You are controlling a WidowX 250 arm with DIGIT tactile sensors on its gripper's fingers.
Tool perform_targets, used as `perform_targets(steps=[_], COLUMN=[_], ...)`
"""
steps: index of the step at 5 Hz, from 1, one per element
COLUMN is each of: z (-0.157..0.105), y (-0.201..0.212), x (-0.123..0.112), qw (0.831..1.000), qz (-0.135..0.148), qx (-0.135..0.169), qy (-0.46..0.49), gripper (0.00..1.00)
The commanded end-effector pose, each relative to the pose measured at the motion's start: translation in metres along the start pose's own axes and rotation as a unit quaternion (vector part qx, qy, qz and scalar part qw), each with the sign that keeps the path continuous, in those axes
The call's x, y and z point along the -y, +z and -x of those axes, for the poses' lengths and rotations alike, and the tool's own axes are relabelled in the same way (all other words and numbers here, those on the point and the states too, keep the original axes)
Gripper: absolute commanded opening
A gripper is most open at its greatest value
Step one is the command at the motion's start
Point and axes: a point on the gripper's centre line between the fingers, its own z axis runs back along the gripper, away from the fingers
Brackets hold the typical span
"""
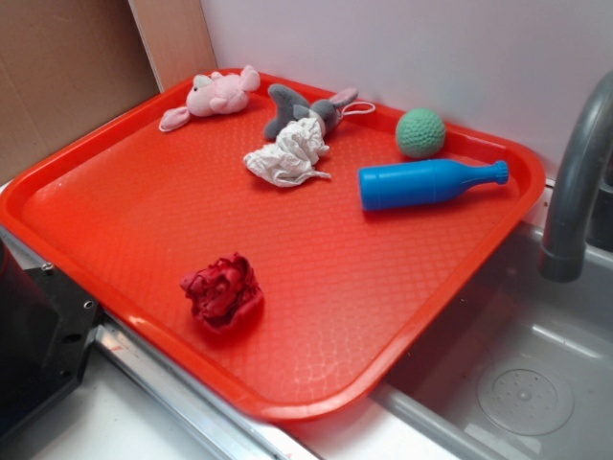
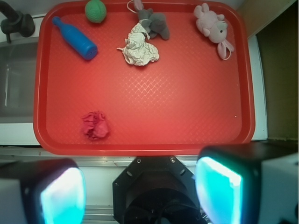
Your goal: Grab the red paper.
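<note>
Red tray [image 1: 460, 278] holds red paper [image 1: 222, 290], hand [image 2: 140, 186] apart.

A large red plastic tray [image 1: 402, 316] carries a crumpled white paper wad [image 2: 138, 48] far ahead of the gripper [image 2: 140, 191], touching a grey plush toy [image 2: 154, 22]. Pink plush toy [image 2: 212, 25] ahead-right; blue plastic bottle [image 2: 74, 38] and green knitted ball [image 2: 95, 10] ahead-left. Grey sink [image 1: 517, 383] alongside.
</note>
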Motion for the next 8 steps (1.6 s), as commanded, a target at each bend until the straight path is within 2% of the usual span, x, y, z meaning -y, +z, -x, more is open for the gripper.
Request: perform_targets(steps=[1, 2, 3, 4, 5, 6, 7, 8], z=[0.000, -0.011, -0.008, -0.010, -0.005, -0.001, -0.005, -0.009], y=[0.000, -0.052, -0.103, -0.148, -0.167, -0.180, -0.187, -0.191], x=[0.000, 0.031, 0.049, 0.060, 0.072, 0.081, 0.092, 0.097], qw=[1.000, 0.996, 0.994, 0.991, 0.988, 0.985, 0.983, 0.981], qz=[0.000, -0.033, -0.030, -0.011, 0.013, 0.021, 0.045, 0.048], qx=[0.000, -0.004, -0.001, 0.004, -0.009, -0.016, -0.019, -0.024], qy=[0.000, -0.078, -0.110, -0.135, -0.157, -0.171, -0.179, -0.187], gripper=[1.00, 1.00, 1.00, 1.00, 1.00, 1.00, 1.00, 1.00])
